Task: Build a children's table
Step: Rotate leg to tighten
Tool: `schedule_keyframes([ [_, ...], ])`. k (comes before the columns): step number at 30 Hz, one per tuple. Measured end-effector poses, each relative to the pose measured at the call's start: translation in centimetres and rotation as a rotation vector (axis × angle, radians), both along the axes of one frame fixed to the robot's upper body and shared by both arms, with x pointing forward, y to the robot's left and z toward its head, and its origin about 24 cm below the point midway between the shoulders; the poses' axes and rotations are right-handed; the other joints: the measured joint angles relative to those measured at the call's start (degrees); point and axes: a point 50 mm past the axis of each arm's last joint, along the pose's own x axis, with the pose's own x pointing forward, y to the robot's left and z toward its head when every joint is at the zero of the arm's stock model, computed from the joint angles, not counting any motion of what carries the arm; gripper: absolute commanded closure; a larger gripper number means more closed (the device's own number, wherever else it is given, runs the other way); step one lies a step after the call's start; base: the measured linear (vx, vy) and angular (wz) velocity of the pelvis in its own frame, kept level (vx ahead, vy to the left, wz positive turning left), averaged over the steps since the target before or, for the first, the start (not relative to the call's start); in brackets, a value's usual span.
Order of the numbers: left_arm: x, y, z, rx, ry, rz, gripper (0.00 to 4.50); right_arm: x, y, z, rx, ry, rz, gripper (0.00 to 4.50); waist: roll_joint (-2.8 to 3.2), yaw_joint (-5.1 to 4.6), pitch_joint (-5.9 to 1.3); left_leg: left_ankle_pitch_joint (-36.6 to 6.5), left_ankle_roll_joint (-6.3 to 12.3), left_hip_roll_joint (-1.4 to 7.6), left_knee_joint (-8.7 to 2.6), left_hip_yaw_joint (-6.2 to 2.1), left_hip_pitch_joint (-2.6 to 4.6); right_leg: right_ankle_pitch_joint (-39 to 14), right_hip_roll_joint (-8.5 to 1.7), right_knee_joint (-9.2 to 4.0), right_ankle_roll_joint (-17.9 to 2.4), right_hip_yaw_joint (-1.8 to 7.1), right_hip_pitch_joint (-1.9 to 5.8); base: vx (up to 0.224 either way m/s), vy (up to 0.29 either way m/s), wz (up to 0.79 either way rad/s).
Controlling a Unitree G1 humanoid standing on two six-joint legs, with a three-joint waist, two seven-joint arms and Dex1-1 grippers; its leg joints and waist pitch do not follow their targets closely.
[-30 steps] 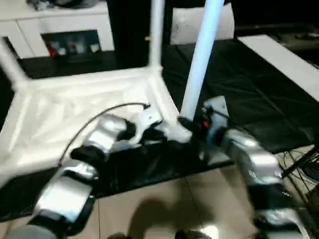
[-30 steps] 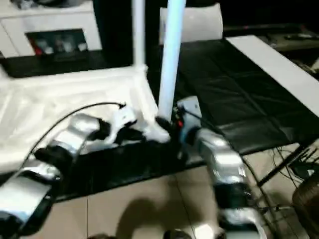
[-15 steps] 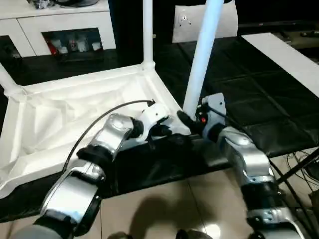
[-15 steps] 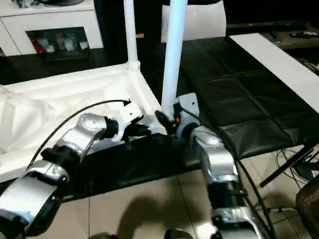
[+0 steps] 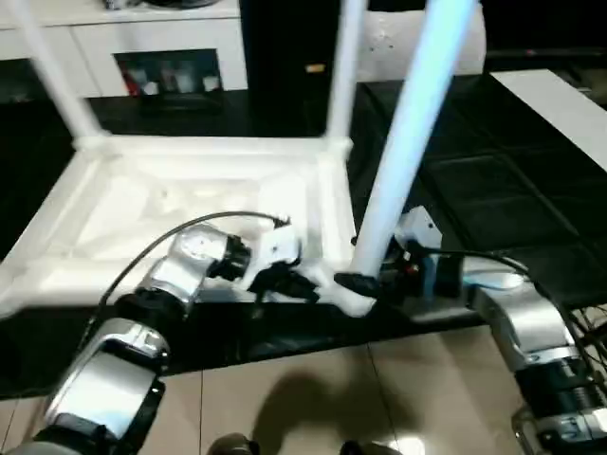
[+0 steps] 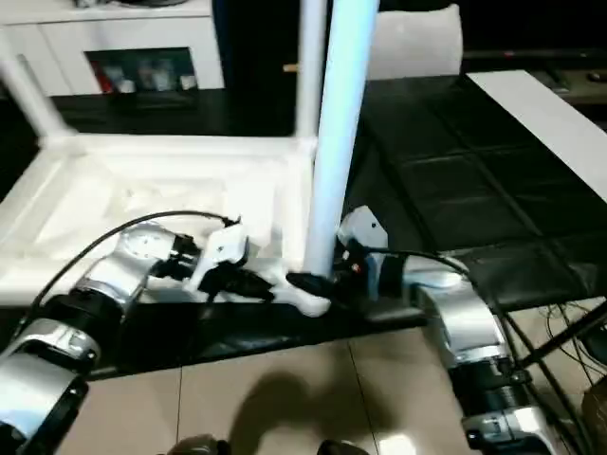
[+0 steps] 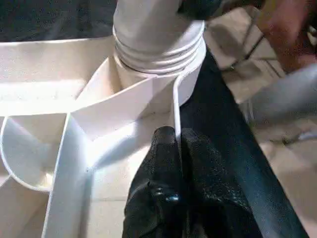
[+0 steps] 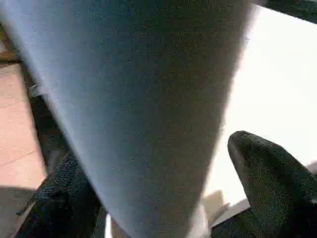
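Observation:
The children's table lies upside down on a black mat, its ribbed white top [image 5: 190,199] facing up. A long white leg [image 5: 398,161] stands in the near right corner socket [image 7: 158,54]. Two more legs [image 5: 343,66] [image 5: 52,66] rise at the far corners. My left gripper [image 5: 303,284] is shut on the thin rim [image 7: 176,99] of the top, just beside that socket. My right gripper [image 5: 365,282] is at the foot of the near leg, open, with one black finger [image 8: 267,178] on each side of the leg and a gap showing.
A white cabinet with glass doors [image 5: 161,47] stands behind the table. A flat white board [image 5: 560,104] lies at the far right on the black mat [image 5: 493,190]. Beige floor tiles [image 5: 313,398] run along the near edge. Cables [image 6: 569,322] trail at the right.
The camera has shifted, so the whole picture moved. My right gripper's fingers have spread apart around the foot of the near leg. The left gripper stays clamped on the rim.

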Motion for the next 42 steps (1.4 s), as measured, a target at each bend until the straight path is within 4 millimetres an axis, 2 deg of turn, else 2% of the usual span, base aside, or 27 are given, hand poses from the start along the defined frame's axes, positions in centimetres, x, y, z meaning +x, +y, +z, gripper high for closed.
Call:
schedule_keyframes([
  [3, -0.3, 0.1, 0.0, 0.011, 0.013, -0.055, 4.5, -0.8, -0.4, -0.4, 0.01, 0.059, 0.085, 0.7, -0.08, 0.28, -0.03, 0.0, 0.05, 0.0, 0.01, 0.0, -0.02, 0.0, -0.01, 0.0, 0.0, 0.0, 0.01, 0.0, 0.0, 0.0],
  [4, -0.4, 0.2, 0.0, 0.013, 0.022, -0.073, 4.5, -1.2, -0.5, -0.6, 0.009, 0.083, 0.114, 0.99, -0.11, 0.4, -0.04, 0.0, 0.1, 0.02, 0.01, 0.0, -0.02, 0.0, 0.0, 0.01, 0.0, 0.0, 0.0, 0.0, 0.0, 0.0],
  [8, -0.6, 0.3, 0.1, 0.019, 0.023, -0.124, 4.5, -1.5, -0.6, -0.7, 0.017, 0.114, 0.175, 1.14, -0.12, 0.86, -0.04, 0.1, 0.15, 0.04, 0.0, -0.02, -0.04, 0.0, 0.02, 0.05, 0.0, -0.03, -0.03, 0.0, 0.0, 0.0],
  [9, -0.7, 0.3, 0.1, 0.021, 0.023, -0.135, 4.5, -1.6, -0.6, -0.7, 0.02, 0.121, 0.187, 1.4, -0.13, 0.96, -0.04, 0.1, 0.15, 0.04, 0.01, -0.02, -0.05, 0.0, 0.02, 0.05, 0.0, -0.03, -0.03, 0.0, 0.0, 0.0],
  [19, -1.0, 0.0, 0.1, 0.036, 0.014, -0.211, 4.5, -2.1, -0.6, -0.7, 0.019, 0.174, 0.285, 2.18, -0.25, 1.32, -0.11, 0.1, 0.13, 0.03, 0.14, -0.02, -0.06, 0.0, -0.01, 0.08, 0.1, -0.02, 0.01, 0.0, 0.0, 0.0],
  [30, -1.0, 0.1, 0.1, 0.021, 0.014, -0.21, 4.5, -2.0, -0.5, -0.4, 0.013, 0.168, 0.288, 2.36, -0.3, 1.49, -0.15, 0.1, 0.14, 0.03, 0.17, -0.02, -0.03, 0.0, -0.01, 0.11, 0.1, -0.02, 0.04, 0.0, 0.0, 0.0],
  [33, -0.9, 0.1, 0.1, 0.015, 0.024, -0.189, 4.5, -2.2, 0.0, -0.4, 0.031, 0.172, 0.253, 2.36, -0.31, 1.42, -0.15, 0.1, 0.12, 0.04, 0.17, -0.02, 0.04, 0.0, 0.0, 0.17, 0.1, -0.02, 0.05, 0.0, 0.0, 0.0],
  [36, -0.3, 0.5, 0.0, 0.013, 0.013, -0.086, 4.5, -1.6, 0.4, -0.6, 0.049, 0.152, 0.125, 2.37, -0.33, 0.93, -0.18, 0.0, -0.17, 0.05, 0.22, -0.02, 0.23, 0.0, 0.0, 0.33, 0.1, -0.01, 0.12, 0.0, 0.0, 0.0],
  [38, 0.4, 0.7, 0.0, 0.029, -0.003, 0.019, 4.5, -1.0, 1.2, -1.1, 0.055, 0.134, -0.014, 2.39, -0.38, 0.12, -0.2, 0.1, -0.33, 0.05, 0.22, -0.02, 0.29, 0.0, 0.02, 0.31, 0.1, -0.02, 0.15, 0.0, 0.0, 0.0],
  [42, 1.6, -0.1, -0.3, 0.011, -0.017, 0.225, 4.5, 0.9, 2.1, -1.5, 0.1, 0.148, -0.323, 2.43, -0.76, -2.46, -0.43, 0.2, -0.35, 0.05, 0.3, -0.01, 0.35, 0.0, 0.02, 0.11, 0.1, -0.02, 0.23, 0.0, 0.0, 0.0],
])
